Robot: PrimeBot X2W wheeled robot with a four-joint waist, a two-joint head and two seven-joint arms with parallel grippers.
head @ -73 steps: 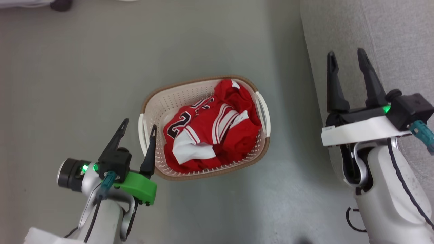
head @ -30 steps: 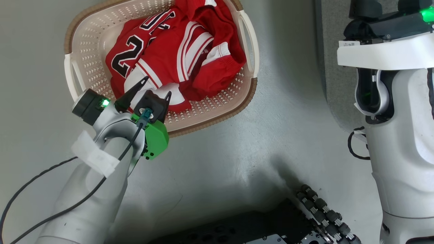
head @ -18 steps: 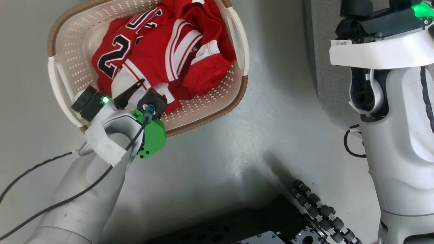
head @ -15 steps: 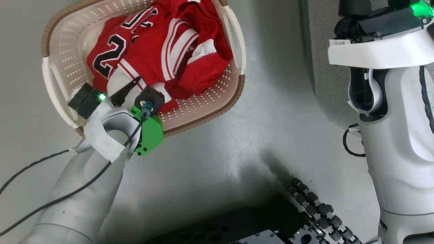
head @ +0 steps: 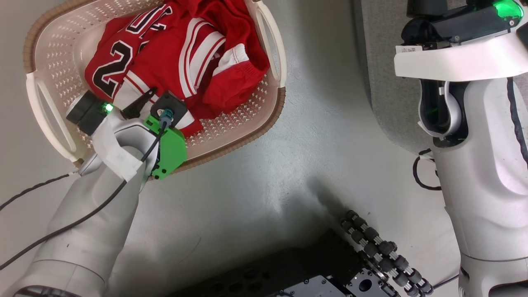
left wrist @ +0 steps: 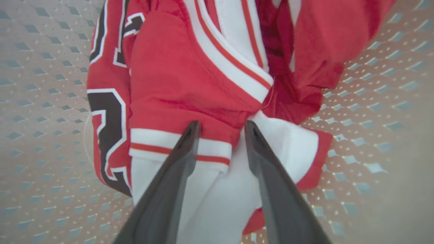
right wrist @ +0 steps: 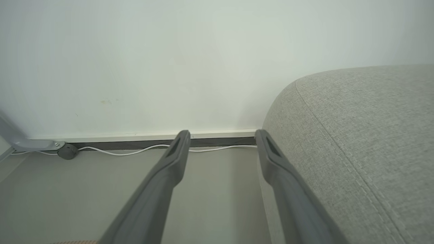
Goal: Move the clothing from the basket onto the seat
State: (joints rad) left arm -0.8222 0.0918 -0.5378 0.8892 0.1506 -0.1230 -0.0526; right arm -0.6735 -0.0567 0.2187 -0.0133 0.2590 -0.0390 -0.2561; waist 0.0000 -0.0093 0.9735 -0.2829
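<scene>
Grey floor (head: 288, 165); basket (head: 255, 123) at eleven o'clock holds the clothing (head: 173, 53); left gripper (left wrist: 220, 127) straddles its hem unclenched, right gripper (right wrist: 222, 134) released.

The basket (head: 53, 57), a cream perforated plastic tub with a brown woven-look rim and white side handles, stands upright on the floor. The clothing (head: 173, 53) lies crumpled inside the basket and covers most of its bottom. Uppermost is a red jersey with white stripes and black numerals edged in white, the numerals toward the basket's left wall. A plainer red bundle with a white band is bunched against the basket's right wall. A white inner fold shows at the heap's near edge. The seat (head: 383, 82), light-grey upholstery with a rounded edge, stands to the basket's right, apart from it.
</scene>
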